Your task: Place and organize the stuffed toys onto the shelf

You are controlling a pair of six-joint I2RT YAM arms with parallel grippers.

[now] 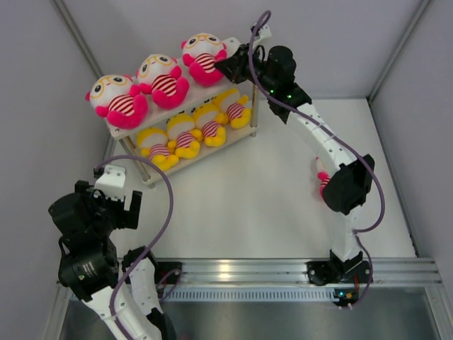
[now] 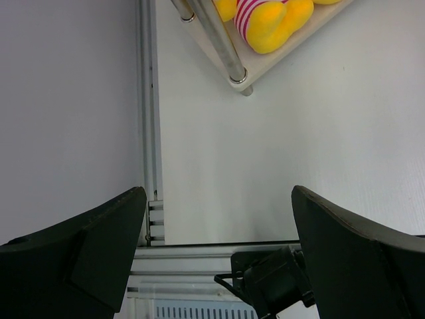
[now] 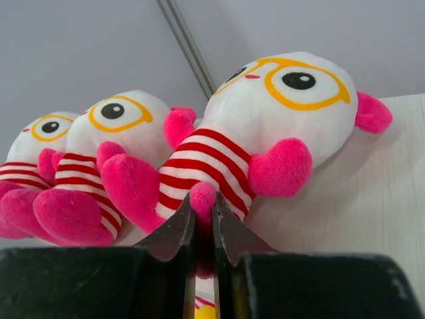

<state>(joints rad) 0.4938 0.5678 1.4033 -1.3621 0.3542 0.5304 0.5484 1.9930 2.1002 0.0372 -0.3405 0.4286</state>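
Right claw [image 3: 204,203] around pink white-faced stripe-bellied toy [image 3: 265,126]

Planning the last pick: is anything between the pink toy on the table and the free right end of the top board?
Yes. The right end effector occupies that end of the top board, shut on the rightmost shelved toy's foot, and the right arm's elbow overlaps the table toy in the top view.

A: Background bits?
B: White table [image 1: 241,212] centre; aluminium rail [image 1: 283,269] at 6 o'clock; grey walls [image 1: 35,78] at 9, 12 and 3.
A: More?
B: Metal frame struts [image 1: 75,35] at 11 and 1 o'clock.
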